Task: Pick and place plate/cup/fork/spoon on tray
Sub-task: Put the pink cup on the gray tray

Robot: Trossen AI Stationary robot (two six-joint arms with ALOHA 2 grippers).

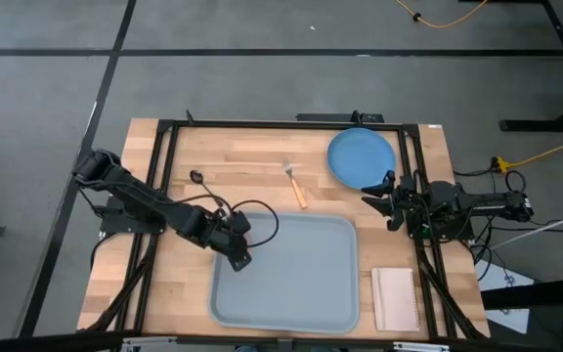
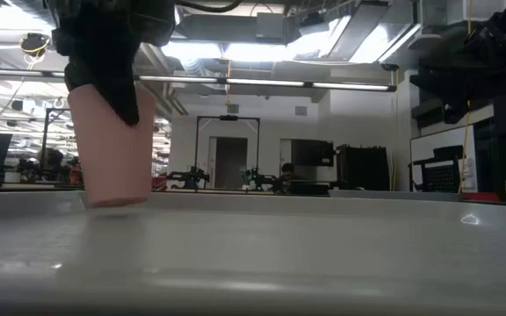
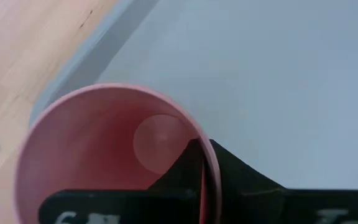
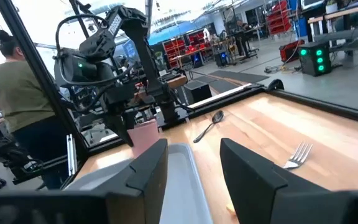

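The pink cup (image 2: 112, 154) stands upright over the pale blue-grey tray (image 1: 301, 293), near the tray's far left corner. My left gripper (image 1: 238, 254) is shut on it from above. The blue plate (image 1: 362, 156) lies at the table's far right. The orange-handled fork (image 1: 297, 186) lies left of the plate, and the dark spoon (image 1: 201, 180) lies farther left, beside the left arm. My right gripper (image 1: 384, 200) is open and empty, just near of the plate. My left gripper holds the cup by its rim (image 3: 212, 157), with one finger (image 3: 182, 171) inside the cup and the other (image 3: 241, 180) outside its wall. The fingers come from above, pointing down. The cup is upright with its base low over the tray floor (image 2: 235, 254); whether it rests there I cannot tell.
A small white pad (image 1: 395, 298) lies on the table right of the tray. A black frame (image 1: 262, 124) runs around the table's edges. A person (image 4: 17, 106) stands beyond the table's left side. Most of the tray's floor is bare.
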